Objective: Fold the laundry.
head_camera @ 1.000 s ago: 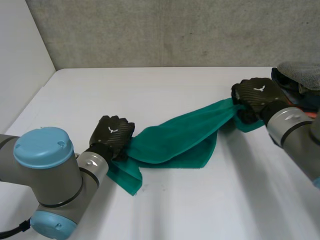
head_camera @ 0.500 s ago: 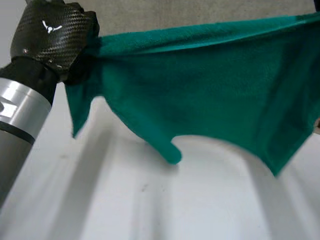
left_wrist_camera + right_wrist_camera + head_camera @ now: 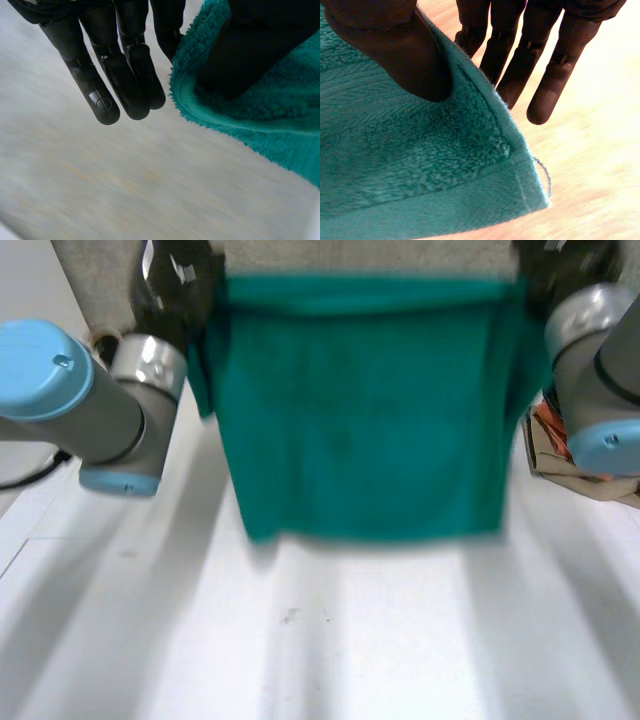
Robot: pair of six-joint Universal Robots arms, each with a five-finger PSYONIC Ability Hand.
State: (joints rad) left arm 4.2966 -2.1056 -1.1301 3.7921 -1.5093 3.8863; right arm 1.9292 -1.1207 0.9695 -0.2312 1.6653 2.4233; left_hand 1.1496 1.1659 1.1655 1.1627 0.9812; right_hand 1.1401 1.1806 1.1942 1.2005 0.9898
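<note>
A grey concrete wall (image 3: 380, 255) stands behind the white desk (image 3: 380, 640). Above the desk a green towel (image 3: 360, 410) hangs spread flat between 2 hands. Its top edge is stretched level from one set of fingers to the other, and its lower edge hangs free. The left hand (image 3: 175, 275) has one top corner and the right hand (image 3: 560, 265) the other. A short flap of cloth droops outside each grip.

In the left wrist view the thumb (image 3: 250, 45) presses into the pile just inside the towel's edge, clamping the cloth against a finger that the towel hides. The other fingers (image 3: 125, 75) reach straight out, close together, just beside that edge.

In the right wrist view the thumb bears on the towel near its corner, pinching it against the finger behind. The remaining fingers stick out straight and slightly apart past the hem. The corner pokes out beyond the thumb, with a loose loop of thread (image 3: 545, 175) at its tip.

Below the right hand's fingers, beside the right arm (image 3: 590, 350), a box (image 3: 560, 475) with something orange in it sits on the desk.
</note>
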